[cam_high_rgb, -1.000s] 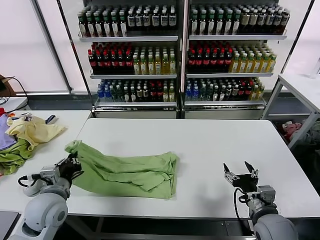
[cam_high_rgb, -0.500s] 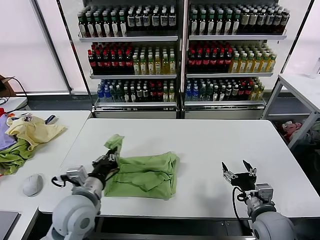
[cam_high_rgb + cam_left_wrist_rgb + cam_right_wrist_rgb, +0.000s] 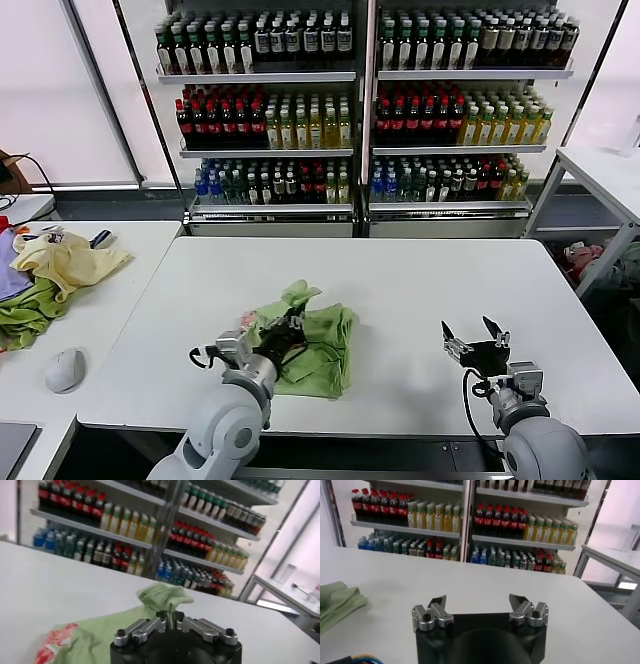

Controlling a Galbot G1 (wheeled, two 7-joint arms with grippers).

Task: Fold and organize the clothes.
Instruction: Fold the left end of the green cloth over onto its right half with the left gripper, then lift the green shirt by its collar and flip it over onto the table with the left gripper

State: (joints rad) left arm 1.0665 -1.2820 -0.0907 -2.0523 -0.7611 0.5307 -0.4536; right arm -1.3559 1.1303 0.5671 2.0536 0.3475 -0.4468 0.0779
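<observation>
The light sage-green shirt (image 3: 318, 345) lies bunched on the white table (image 3: 400, 280), left of centre. My left gripper (image 3: 291, 322) is shut on a fold of the shirt and holds it lifted over the rest of the cloth. In the left wrist view the pinched green cloth (image 3: 162, 595) rises between the closed fingers, and the red-and-white patch (image 3: 52, 642) shows lower down. My right gripper (image 3: 476, 338) is open and empty near the table's front right edge. In the right wrist view (image 3: 478, 609) the shirt's edge (image 3: 337, 602) lies far off to one side.
A second white table (image 3: 100, 300) on the left holds a pale yellow garment (image 3: 65, 260), a darker olive-green garment (image 3: 25, 315) and a white mouse (image 3: 64, 370). Shelves of bottles (image 3: 360, 110) stand behind. Another table (image 3: 605, 175) stands at the far right.
My left gripper has carried the shirt's left end to the right, folding it over the rest. The right gripper has barely moved.
</observation>
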